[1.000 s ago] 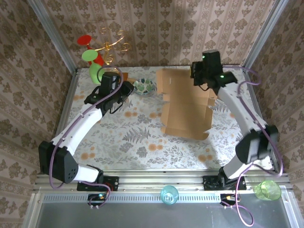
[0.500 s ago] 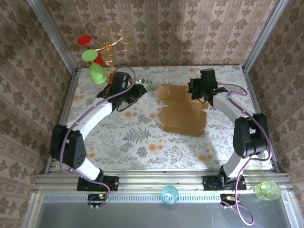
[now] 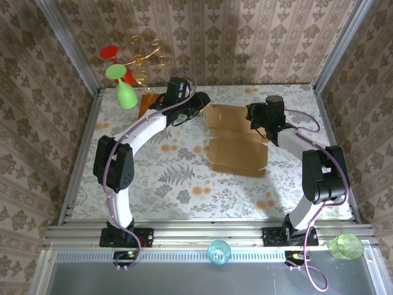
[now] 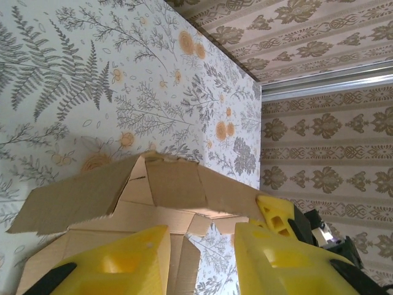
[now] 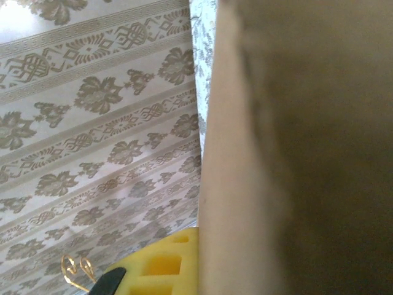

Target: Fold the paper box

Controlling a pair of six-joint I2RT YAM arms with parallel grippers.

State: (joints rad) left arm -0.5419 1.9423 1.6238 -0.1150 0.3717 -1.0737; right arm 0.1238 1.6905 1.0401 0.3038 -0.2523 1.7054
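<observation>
The right gripper sat at the far right edge of the paper box. From its wrist, one yellow finger showed low down, cut off by the frame. The other was hidden behind a cardboard panel lying right against the camera, and that hand was clamped on the flap.

The left gripper stood at the box's far left corner with its jaws apart, gripping nothing. A raised, creased flap rose just ahead of its fingers, and a thin cardboard edge ran into the gap between them. The fingers' lower parts were cut off.

Behind the left gripper, an orange-brown board lay partly covered by the arm. Further back in the corner, green and red goblets hung on a gilt stand.

The box lay between the two hands on a table covered with a fern-and-flower print. Patterned wallpaper walls closed it in on three sides.
</observation>
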